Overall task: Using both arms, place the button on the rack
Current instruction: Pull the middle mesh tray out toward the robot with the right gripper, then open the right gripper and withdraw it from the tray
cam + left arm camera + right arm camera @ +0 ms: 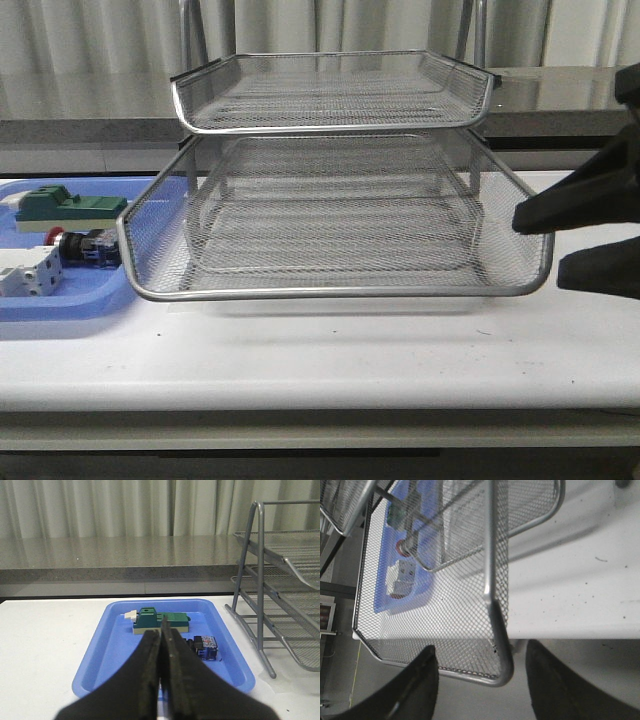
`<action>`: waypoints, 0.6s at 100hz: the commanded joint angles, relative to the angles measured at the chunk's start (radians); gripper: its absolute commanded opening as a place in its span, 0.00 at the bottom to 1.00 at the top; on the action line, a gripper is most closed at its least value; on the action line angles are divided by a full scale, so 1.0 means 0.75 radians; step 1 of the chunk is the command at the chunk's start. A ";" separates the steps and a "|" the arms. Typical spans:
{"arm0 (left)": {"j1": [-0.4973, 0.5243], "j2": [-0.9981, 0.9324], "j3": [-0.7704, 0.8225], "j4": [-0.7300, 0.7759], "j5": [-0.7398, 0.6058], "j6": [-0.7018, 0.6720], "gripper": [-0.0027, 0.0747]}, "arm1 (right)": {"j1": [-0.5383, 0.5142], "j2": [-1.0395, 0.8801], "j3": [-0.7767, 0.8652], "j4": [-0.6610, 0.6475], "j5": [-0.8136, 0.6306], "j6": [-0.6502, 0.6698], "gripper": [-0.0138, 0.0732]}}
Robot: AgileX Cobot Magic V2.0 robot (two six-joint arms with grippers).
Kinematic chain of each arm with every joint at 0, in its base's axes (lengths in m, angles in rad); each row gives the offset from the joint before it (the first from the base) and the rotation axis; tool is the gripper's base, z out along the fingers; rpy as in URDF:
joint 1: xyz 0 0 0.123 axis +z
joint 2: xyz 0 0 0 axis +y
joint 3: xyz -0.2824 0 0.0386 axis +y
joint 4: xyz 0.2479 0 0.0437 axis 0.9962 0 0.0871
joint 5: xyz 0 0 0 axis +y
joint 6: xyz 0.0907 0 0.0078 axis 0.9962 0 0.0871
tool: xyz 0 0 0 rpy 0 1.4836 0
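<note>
You see the wire rack [335, 215] standing mid-table [320, 355], its lower tier jutting toward you. At its left, a blue tray [60, 303] holds a green block [68, 207], the red-headed button [82, 246] and a white block [30, 272]. The right tool [540, 250] is spread open beside the rack's right front corner.

You face a white table [320, 360], its top speckled with small dark marks. Behind the table runs a grey stone-like ledge [115, 555], glossy with reflected light. Above the ledge hang pale pleated curtains [100, 505], evenly and softly lit.
</note>
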 commanded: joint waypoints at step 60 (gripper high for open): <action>0.001 -0.042 0.058 -0.005 -0.105 -0.007 0.01 | -0.006 -0.633 -0.393 -1.839 0.266 1.419 0.63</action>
